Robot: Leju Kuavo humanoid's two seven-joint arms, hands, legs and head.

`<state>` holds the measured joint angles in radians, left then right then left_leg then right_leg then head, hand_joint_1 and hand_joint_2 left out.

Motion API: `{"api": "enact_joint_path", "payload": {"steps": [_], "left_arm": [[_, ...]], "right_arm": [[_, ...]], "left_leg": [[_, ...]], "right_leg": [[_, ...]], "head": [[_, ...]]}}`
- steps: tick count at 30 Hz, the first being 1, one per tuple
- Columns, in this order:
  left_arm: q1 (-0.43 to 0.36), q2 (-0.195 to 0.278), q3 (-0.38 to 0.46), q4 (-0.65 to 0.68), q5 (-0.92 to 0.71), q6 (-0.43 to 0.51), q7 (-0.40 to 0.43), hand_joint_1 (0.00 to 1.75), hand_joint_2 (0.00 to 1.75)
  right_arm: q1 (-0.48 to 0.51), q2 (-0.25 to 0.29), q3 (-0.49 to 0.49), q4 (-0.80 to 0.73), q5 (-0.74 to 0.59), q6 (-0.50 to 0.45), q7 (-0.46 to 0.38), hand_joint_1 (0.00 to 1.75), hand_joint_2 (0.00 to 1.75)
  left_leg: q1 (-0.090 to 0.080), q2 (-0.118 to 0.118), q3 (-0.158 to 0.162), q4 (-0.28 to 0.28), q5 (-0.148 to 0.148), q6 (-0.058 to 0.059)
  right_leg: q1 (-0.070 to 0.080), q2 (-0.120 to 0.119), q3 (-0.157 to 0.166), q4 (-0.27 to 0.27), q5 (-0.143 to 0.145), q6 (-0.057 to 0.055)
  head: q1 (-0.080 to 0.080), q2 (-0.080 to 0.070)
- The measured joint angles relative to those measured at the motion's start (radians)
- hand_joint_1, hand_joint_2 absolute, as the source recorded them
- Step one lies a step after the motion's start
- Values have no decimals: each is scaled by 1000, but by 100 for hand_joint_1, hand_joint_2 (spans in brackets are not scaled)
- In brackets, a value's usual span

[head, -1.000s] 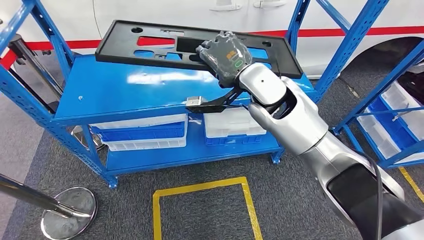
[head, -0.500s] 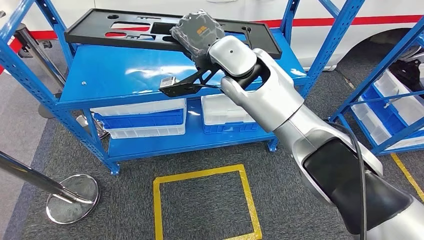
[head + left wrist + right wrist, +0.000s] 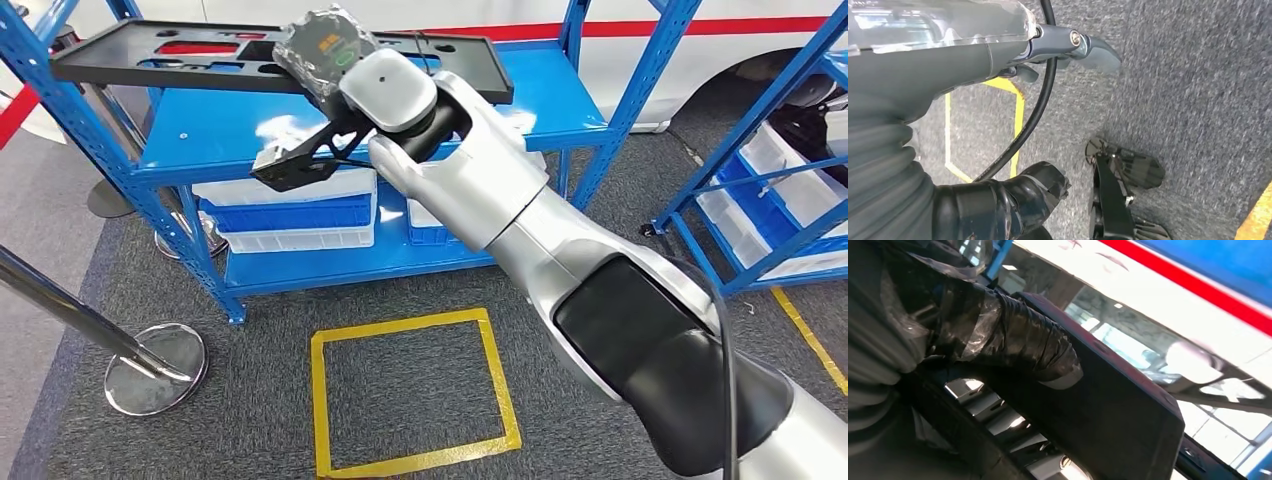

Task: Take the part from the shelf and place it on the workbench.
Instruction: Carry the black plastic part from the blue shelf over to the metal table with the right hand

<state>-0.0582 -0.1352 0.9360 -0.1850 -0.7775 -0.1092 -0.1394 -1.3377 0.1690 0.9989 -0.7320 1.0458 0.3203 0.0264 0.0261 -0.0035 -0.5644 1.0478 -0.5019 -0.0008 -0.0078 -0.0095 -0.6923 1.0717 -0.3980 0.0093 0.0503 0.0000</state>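
The part (image 3: 150, 62) is a long flat black panel with several cutouts. My right hand (image 3: 322, 45), wrapped in clear film, grips it near its middle and holds it level above the top of the blue shelf (image 3: 540, 95). Its left end reaches past the shelf's left upright. In the right wrist view my taped thumb (image 3: 1023, 345) presses on the panel (image 3: 1118, 420). My left hand (image 3: 973, 65) hangs over the grey carpet with its fingers apart and nothing in it.
White and blue bins (image 3: 290, 215) sit on the lower shelf. A yellow taped square (image 3: 410, 390) marks the carpet in front. A chrome stanchion base (image 3: 155, 365) stands at the left. A second blue rack (image 3: 780, 180) with bins stands at the right, and a white vehicle (image 3: 700, 30) is behind.
The view has shifted, with the shelf now higher. My right hand has carried the panel leftward along the shelf, so that its end now overhangs the left upright.
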Motion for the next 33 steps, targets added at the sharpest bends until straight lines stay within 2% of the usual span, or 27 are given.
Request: {"api": "enact_joint_path", "payload": {"steps": [1, 2, 4, 5, 6, 7, 8, 9, 11, 12, 13, 15, 16, 18, 19, 20, 21, 22, 23, 24, 25, 27, 28, 30, 31, 32, 33], "left_arm": [[-1, 0, 0, 0, -1, -2, -1, 0, 175], [-2, -1, 1, 0, -1, -3, -1, 0, 175], [-3, -1, 3, 0, -1, -6, -2, 0, 175], [-3, -1, 5, 0, 1, -7, -2, 0, 175], [-2, -1, 7, 0, 2, -7, -1, 0, 175], [-2, -1, 11, 0, 5, -8, 0, 0, 175], [-2, -1, 15, 0, 7, -8, 1, 0, 175], [-2, -2, 19, 0, 8, -8, 1, 0, 175], [-2, -7, 21, 0, 7, -8, 1, 0, 175], [-1, -10, 22, 0, 5, -7, 2, 0, 175], [0, -11, 22, 0, 3, -6, 2, 0, 175], [1, -10, 22, 0, 1, -5, 3, 0, 175], [1, -9, 22, 0, 0, -3, 4, 0, 175], [1, -8, 22, 0, -5, 0, 9, 0, 175], [2, -7, 22, 0, -7, 2, 11, 0, 175], [4, -6, 22, 0, -10, 4, 14, 0, 175], [5, -5, 22, 0, -12, 6, 15, 0, 175], [6, -3, 22, 0, -15, 7, 16, 0, 175], [5, -1, 22, 0, -17, 7, 16, 0, 175], [5, 1, 22, 0, -19, 7, 16, 0, 175], [4, 2, 22, 0, -19, 7, 16, 0, 175], [3, 2, 22, 0, -20, 7, 16, 0, 175], [3, 2, 23, 0, -20, 7, 16, 0, 175], [3, 2, 22, 0, -20, 7, 17, 0, 175], [3, 2, 22, 0, -20, 7, 17, 0, 175], [2, 2, 22, 0, -20, 7, 17, 0, 175], [2, 2, 22, 0, -20, 7, 17, 0, 175]], "right_arm": [[-2, 7, 0, 15, 0, 0, -1, 175, 175], [-4, 13, 1, 28, 0, -1, -5, 175, 175], [-11, 23, 2, 49, 0, -3, -16, 175, 175], [-13, 26, 4, 57, -1, -4, -24, 175, 175], [-14, 27, 6, 66, -1, -4, -30, 175, 175], [-13, 28, 8, 73, -1, -5, -35, 175, 175], [-12, 28, 10, 81, -1, -5, -38, 175, 175], [-13, 29, 11, 87, -1, -6, -39, 175, 175], [-16, 30, 12, 97, -2, -9, -37, 175, 175], [-19, 32, 12, 101, -3, -12, -37, 175, 175], [-21, 33, 12, 105, -4, -14, -36, 175, 175], [-22, 34, 12, 112, -7, -19, -35, 175, 175], [-23, 34, 12, 115, -8, -20, -35, 175, 175], [-21, 35, 12, 121, -9, -23, -32, 175, 175], [-20, 35, 12, 125, -8, -24, -31, 175, 175], [-19, 34, 12, 128, -8, -25, -30, 175, 175], [-16, 33, 12, 132, -7, -27, -30, 175, 175], [-13, 31, 12, 137, -7, -30, -30, 175, 175], [-11, 29, 12, 141, -7, -33, -30, 175, 175], [-9, 28, 12, 145, -7, -35, -30, 175, 175], [-8, 26, 12, 147, -7, -36, -30, 175, 175], [-8, 23, 12, 151, -7, -38, -29, 175, 175], [-7, 22, 12, 152, -7, -39, -29, 175, 175], [-6, 17, 12, 158, -7, -41, -29, 175, 175], [-5, 14, 13, 161, -7, -42, -29, 175, 175], [-4, 11, 13, 164, -7, -42, -29, 175, 175], [-4, 7, 13, 166, -7, -42, -29, 175, 175]], "left_leg": [[1, 2, -8, -2, 11, 11], [2, 4, -19, -5, 23, 20], [-2, 6, -44, -4, 46, 31], [-4, 6, -58, -3, 57, 33], [-7, 6, -72, -2, 68, 34], [-10, 6, -86, -2, 78, 34], [-13, 5, -99, -1, 89, 34], [-16, 4, -111, 0, 100, 33], [-18, 4, -126, -2, 120, 27], [-16, 6, -128, -7, 130, 23], [-13, 8, -129, -13, 142, 17], [-12, 9, -132, -30, 161, 7], [-14, 7, -140, -26, 147, 3], [-15, 5, -162, 37, 59, -5], [-13, 5, -173, 94, 7, -9], [-10, 5, -182, 157, -27, -15], [-7, 5, -183, 208, -37, -20], [-3, 5, -174, 237, -24, -26], [1, 5, -150, 232, 1, -32], [6, 6, -112, 196, 24, -39], [8, 5, -64, 139, 24, -47], [8, 0, 0, 41, -4, -44], [4, -2, 9, 19, -17, -36], [4, -1, -6, 14, -4, -14], [4, 2, -15, 14, 7, -3], [4, 4, -27, 12, 20, 7], [5, 7, -40, 11, 33, 15]], "right_leg": [[-1, 1, -7, 15, -23, 5], [-3, 3, -17, 48, -63, 8], [-5, 5, -41, 160, -162, 12], [-5, 5, -48, 218, -191, 13], [-5, 5, -46, 257, -195, 12], [-3, 6, -31, 267, -177, 8], [0, 6, 0, 244, -147, 1], [5, 7, 47, 190, -122, -11], [18, 5, 150, 44, -128, -39], [24, 5, 180, -8, -137, -48], [28, 5, 193, -37, -143, -52], [27, 3, 183, -62, -113, -53], [22, 1, 177, -77, -95, -57], [13, -4, 157, -97, -57, -60], [12, -3, 140, -97, -43, -62], [10, -3, 122, -92, -31, -60], [9, -3, 102, -83, -22, -57], [5, -4, 81, -73, -14, -53], [1, -5, 58, -59, -8, -47], [-4, -5, 36, -43, -2, -41], [-6, -6, 15, -27, 2, -34], [-6, -5, -15, -2, 14, -21], [-4, -4, -23, 1, 22, -15], [-5, -1, -31, 1, 36, -5], [-6, 0, -37, 7, 23, 0], [-7, 2, -46, 31, -11, 4], [-8, 3, -57, 73, -62, 7]], "head": [[0, 0], [0, 0], [0, 0], [0, 0], [0, 0], [0, 0], [0, 0], [0, 0], [0, 0], [0, 0], [0, 0], [1, 0], [1, 0], [0, 0], [0, 0], [0, 0], [0, 0], [0, 0], [0, 0], [0, 0], [0, 0], [1, 0], [1, 0], [2, 0], [2, 0], [2, 0], [3, 0]]}}
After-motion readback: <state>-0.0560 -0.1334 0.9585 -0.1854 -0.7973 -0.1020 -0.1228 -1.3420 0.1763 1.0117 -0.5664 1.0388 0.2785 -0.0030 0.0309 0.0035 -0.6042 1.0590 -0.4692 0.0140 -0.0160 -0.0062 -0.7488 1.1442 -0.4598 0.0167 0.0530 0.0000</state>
